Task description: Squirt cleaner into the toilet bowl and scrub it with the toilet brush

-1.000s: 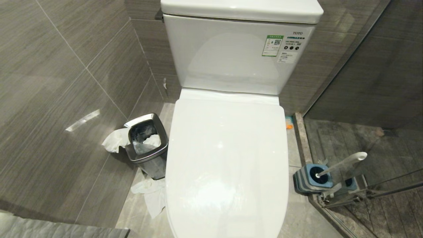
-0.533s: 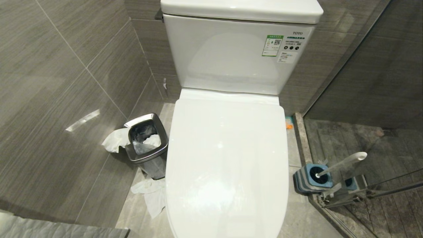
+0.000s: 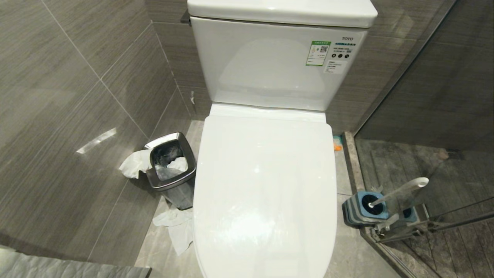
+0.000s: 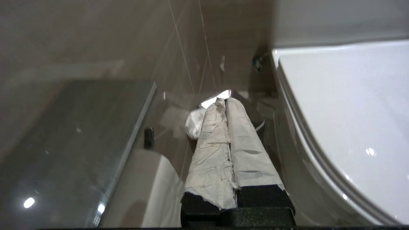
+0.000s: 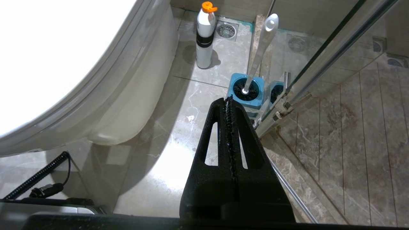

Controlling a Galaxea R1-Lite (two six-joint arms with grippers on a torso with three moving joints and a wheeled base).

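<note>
Down at floor level nothing has really started yet, as far as I can tell. From the head view the toilet bowl [image 3: 264, 185] has its lid flat down, so the inside is covered and no cleaner can go in until that gets lifted. The cleaner [image 5: 204, 35] stands upright on the floor tiles just beside the toilet base, near a floor drain [image 5: 226, 30], untouched and with nothing holding it. The toilet brush [image 3: 399, 191] sits in its blue holder [image 3: 364, 208] on the toilet's right side, next to the glass shower door [image 5: 326, 60], handle leaning off at an angle. Neither arm shows in the head view. The left gripper [image 4: 225, 103] has its tape-wrapped fingers pressed together, empty, low alongside the toilet's left flank and aimed toward the steel bin [image 3: 170, 166] with loose tissue [image 3: 133, 164] around it. The right gripper [image 5: 228, 100] is also closed on nothing, hanging over the floor and pointing toward the brush holder. So my read: zero of the job done. Lid up, grab bottle, squirt, then scrub are all left.
</note>
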